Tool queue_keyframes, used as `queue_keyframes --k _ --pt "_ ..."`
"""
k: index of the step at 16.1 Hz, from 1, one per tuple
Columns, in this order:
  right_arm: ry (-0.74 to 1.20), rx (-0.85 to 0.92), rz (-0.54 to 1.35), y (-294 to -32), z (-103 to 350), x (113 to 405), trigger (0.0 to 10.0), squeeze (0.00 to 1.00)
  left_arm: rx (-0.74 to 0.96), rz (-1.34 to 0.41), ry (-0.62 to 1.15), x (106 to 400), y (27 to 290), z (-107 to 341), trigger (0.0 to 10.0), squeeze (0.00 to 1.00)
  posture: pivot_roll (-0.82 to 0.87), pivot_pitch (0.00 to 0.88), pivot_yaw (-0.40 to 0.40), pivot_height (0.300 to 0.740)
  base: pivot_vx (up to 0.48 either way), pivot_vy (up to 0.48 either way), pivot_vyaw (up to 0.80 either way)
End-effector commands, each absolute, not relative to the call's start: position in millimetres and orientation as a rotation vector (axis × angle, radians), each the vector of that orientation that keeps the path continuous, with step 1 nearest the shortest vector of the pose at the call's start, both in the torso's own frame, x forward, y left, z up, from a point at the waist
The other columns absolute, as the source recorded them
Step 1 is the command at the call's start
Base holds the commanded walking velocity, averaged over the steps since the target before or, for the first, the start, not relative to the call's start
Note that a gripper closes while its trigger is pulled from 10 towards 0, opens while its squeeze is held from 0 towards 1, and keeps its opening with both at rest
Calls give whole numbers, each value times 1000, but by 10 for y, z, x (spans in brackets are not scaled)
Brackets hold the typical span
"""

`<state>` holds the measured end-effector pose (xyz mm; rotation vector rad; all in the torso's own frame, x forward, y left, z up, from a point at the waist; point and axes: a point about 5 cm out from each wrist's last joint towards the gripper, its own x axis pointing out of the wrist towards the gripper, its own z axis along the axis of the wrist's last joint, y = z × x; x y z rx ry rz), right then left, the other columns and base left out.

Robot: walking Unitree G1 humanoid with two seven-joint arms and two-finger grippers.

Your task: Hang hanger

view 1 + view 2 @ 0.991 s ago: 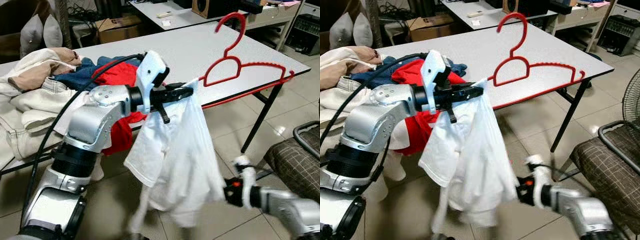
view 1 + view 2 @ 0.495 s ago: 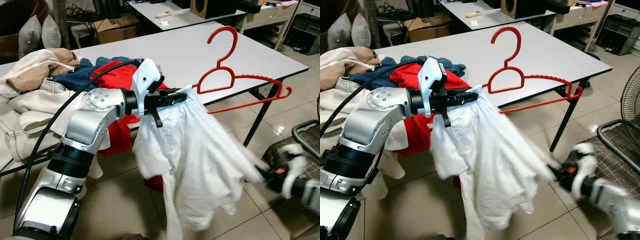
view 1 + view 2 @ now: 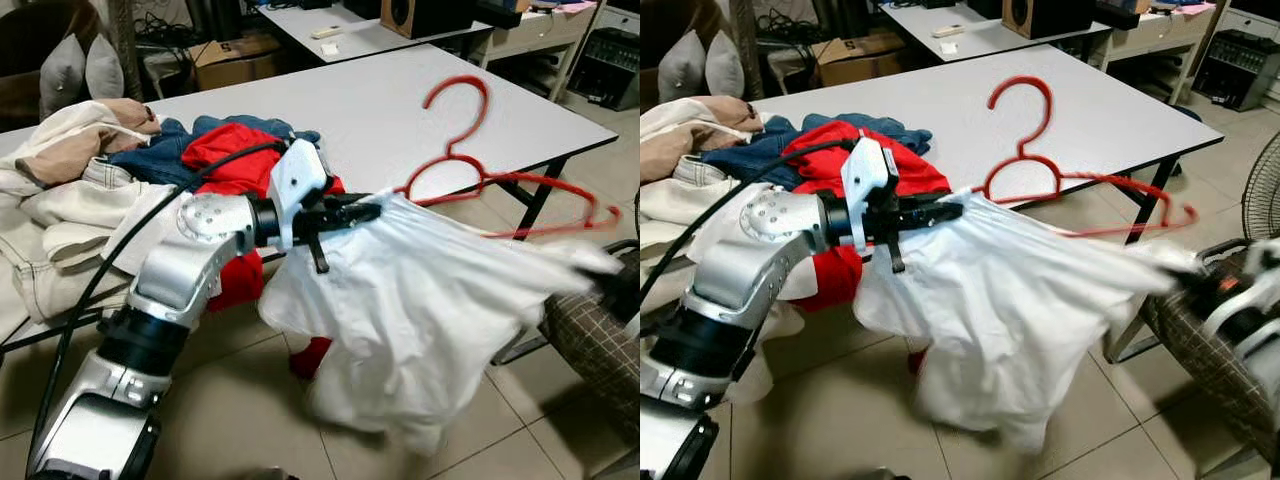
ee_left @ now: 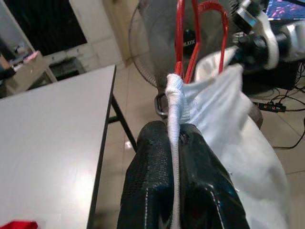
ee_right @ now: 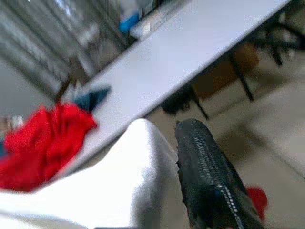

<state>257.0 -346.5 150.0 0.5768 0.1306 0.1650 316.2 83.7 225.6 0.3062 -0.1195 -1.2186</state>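
Left tool (image 3: 365,210) clamped shut on white cotton shirt (image 3: 420,320) collar, frame centre. Red plastic hanger (image 3: 480,165) long axis runs rightward from it. Right tool (image 3: 1200,285) holds the shirt's far edge; closure unclear.

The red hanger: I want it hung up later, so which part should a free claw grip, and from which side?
Probably the bare neck just below the hook of the red hanger, approached from above. The white shirt leaves the right shoulder bare, and the left claw is clamped on the collar end; the neck stands upright and exposed.
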Motion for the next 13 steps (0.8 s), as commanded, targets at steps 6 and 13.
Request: queue_keyframes --k 6,13 --pt "65 601 -78 -3896 1544 2347 0 0 358 -1036 -102 3263 1274 2297 0 0 -14 0 74 740 0 0 0" --pt "65 601 -78 -3896 1544 2347 0 0 358 -1036 -102 3263 1274 2297 0 0 -14 0 74 740 0 0 0"
